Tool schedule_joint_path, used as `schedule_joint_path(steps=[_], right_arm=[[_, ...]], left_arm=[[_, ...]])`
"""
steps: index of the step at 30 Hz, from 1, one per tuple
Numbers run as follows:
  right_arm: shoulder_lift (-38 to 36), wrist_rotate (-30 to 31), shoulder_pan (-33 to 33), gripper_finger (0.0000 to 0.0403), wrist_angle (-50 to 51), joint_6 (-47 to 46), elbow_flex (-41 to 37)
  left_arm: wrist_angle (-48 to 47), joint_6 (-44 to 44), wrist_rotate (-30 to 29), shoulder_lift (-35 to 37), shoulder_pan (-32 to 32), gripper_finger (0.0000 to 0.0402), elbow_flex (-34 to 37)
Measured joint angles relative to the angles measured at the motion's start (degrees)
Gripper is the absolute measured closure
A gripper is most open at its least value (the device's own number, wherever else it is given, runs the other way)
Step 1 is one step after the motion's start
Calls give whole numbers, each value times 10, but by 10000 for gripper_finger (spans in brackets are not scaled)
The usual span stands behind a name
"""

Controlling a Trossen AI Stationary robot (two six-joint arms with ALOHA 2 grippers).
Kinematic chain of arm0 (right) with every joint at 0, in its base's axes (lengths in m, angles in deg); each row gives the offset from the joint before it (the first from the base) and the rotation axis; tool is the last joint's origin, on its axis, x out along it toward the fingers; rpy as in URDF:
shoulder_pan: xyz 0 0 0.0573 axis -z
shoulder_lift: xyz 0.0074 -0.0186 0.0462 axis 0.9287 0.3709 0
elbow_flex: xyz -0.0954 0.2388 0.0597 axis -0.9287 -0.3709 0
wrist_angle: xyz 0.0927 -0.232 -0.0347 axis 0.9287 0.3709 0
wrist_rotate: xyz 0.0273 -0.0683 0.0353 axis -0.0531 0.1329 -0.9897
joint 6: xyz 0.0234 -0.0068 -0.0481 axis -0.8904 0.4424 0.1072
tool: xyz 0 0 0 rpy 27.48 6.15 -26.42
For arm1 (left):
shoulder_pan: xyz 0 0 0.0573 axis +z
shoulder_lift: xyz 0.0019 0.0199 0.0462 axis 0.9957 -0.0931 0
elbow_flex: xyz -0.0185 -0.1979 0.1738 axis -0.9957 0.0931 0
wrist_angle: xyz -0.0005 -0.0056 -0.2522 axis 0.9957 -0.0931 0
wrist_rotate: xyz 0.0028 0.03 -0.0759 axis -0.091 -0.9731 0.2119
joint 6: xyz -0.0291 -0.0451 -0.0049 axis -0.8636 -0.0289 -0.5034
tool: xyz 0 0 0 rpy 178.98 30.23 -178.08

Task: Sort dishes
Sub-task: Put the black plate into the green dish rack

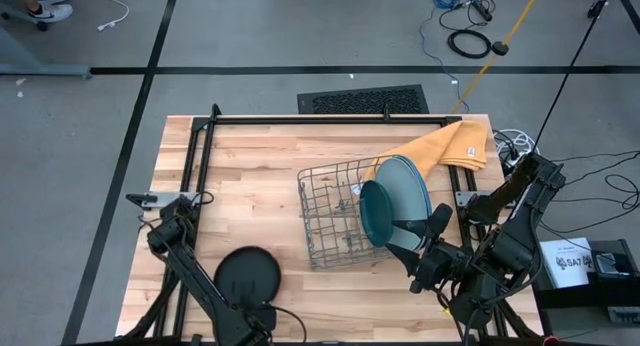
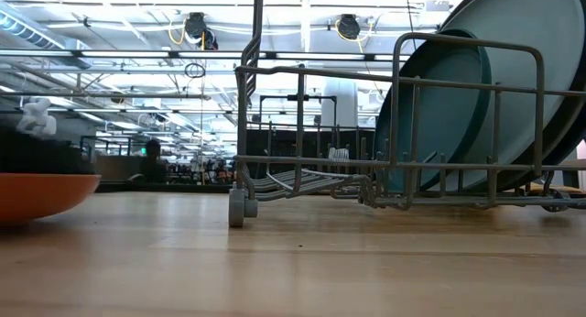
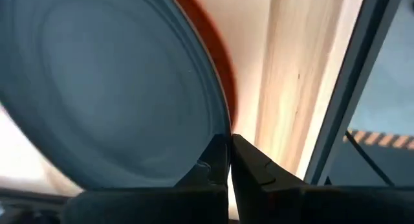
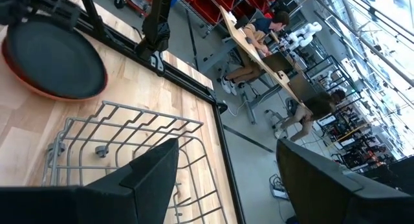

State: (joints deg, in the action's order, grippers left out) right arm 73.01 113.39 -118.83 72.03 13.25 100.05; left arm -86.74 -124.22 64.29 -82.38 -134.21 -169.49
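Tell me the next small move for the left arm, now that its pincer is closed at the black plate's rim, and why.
Probably a short, gentle lift further. The left pincer is shut on the rim of the black plate, which is already being lifted off the orange-red plate on the table. Raising it slightly more would test the grip before carrying it toward the wire rack, where the dark teal plate already stands.

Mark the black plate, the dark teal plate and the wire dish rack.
black plate (image 1: 247, 276), high view, centre of its face.
dark teal plate (image 1: 376, 213), high view, middle of its upright face in the rack.
wire dish rack (image 1: 325, 201), high view, wires of its empty left part.
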Motion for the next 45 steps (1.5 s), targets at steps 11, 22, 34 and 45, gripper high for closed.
schedule_joint_path(steps=[11, 22, 34, 45], right_arm=[[0, 0, 0, 149, 0, 0, 0], [0, 0, 0, 149, 5, 2, 0], [0, 21, -1, 149, 4, 16, 0], [-23, 87, -82, 149, 12, 19, 0]], left_arm=[[-60, -69, -170, 23, 14, 401, -115], [-36, -160, -508, 130, -19, 401, -127], [438, 141, -674, 135, 89, 402, -96], [681, 142, -545, 114, 214, 402, 46]])
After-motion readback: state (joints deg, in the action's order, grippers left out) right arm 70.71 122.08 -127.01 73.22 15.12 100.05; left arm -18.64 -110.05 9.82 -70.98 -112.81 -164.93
